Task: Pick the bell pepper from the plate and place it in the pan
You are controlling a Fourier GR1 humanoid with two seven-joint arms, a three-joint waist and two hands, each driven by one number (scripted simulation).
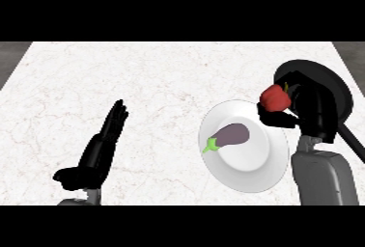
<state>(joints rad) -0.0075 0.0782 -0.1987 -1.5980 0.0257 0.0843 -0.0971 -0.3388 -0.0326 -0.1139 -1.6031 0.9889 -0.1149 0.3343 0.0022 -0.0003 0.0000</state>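
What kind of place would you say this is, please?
Most likely a kitchen counter: a pale marble-look countertop carries a white plate with an eggplant and a black pan, beside which the right hand holds a red bell pepper.

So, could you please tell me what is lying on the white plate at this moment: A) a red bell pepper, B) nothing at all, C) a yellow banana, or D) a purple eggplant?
D: a purple eggplant with a green stem lies on the white plate, while the red bell pepper is up in the right hand by the black pan.
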